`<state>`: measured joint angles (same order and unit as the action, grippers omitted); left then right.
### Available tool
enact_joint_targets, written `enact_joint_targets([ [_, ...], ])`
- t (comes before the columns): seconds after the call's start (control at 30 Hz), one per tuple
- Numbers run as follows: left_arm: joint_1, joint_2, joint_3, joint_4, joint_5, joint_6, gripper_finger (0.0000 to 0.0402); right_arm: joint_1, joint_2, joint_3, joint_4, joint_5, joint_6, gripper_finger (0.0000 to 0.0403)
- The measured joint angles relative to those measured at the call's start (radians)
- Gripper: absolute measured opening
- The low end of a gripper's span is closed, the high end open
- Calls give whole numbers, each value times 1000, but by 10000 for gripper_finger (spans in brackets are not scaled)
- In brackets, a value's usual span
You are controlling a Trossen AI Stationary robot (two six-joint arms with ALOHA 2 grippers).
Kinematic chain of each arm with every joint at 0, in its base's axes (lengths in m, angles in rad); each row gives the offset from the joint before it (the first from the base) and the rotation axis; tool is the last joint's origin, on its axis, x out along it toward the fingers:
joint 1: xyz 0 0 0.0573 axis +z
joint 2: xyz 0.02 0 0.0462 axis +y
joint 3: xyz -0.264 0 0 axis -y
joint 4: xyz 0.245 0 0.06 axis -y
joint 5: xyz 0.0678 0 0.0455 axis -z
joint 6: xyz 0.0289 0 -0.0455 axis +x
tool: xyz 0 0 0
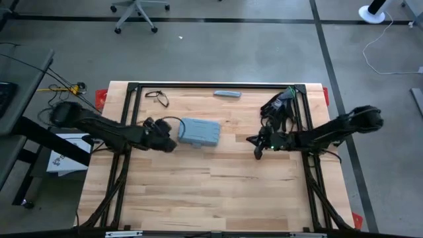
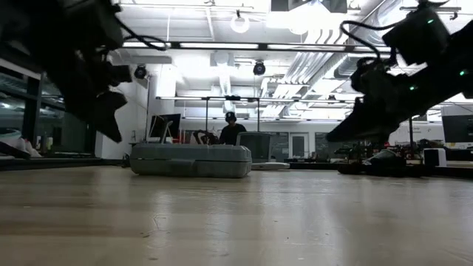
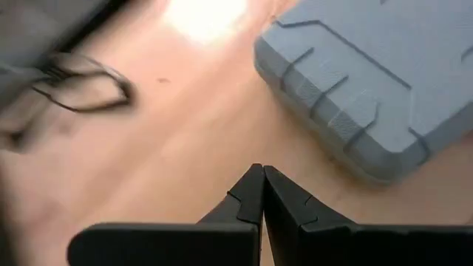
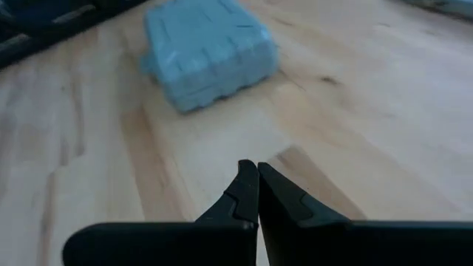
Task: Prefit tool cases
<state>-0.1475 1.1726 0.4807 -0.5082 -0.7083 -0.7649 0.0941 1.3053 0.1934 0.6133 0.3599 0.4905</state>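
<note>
Case point(image 1: 199, 132): you see one blue-grey rectangular box, lid down, lying flat on the worktop point(image 1: 211, 192) a little left of centre and toward the far half.
Case surface: your left wrist view shows raised ribs and angular grooves on the lid, rounded corners and a thick stepped edge.
Case profile: from the low view it sits low and wide, with a seam running along its side.
Left end effector point(image 1: 168, 143): its fingers are pressed together on nothing, and you find it just beside the case's left end, raised off the wood in the low view.
Right end effector point(image 1: 257, 153): fingertips meet with nothing between them; it hangs above bare wood, well apart from the case on its right side.
Bar point(image 1: 227, 94): a slim grey-blue piece lies near the far edge, apart from the case.
Eyeglasses point(image 1: 157, 97): a dark pair rests at the far left of the worktop.
Background: a person point(image 2: 231, 130) shows in the room beyond, in the low view.
</note>
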Motion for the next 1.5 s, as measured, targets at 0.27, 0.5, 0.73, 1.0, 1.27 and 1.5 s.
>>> enact_joint_targets([
  [0.27,114,-99,-242,449,92,26,0,-71,279,105,169,-42,-2,0],
  [0.5,151,-27,-255,564,135,43,0,-160,456,296,132,-172,-54,0],
  [0.73,161,148,-255,683,178,27,0,-186,580,402,47,-205,-50,0],
  [1.0,139,344,-211,950,202,43,0,-149,584,402,54,-202,-21,0],
  [1.27,32,447,-110,909,118,-2,0,-37,575,399,-9,-91,60,0],
  [1.5,-91,455,-98,936,164,-114,0,98,467,402,-244,-8,141,0],
])
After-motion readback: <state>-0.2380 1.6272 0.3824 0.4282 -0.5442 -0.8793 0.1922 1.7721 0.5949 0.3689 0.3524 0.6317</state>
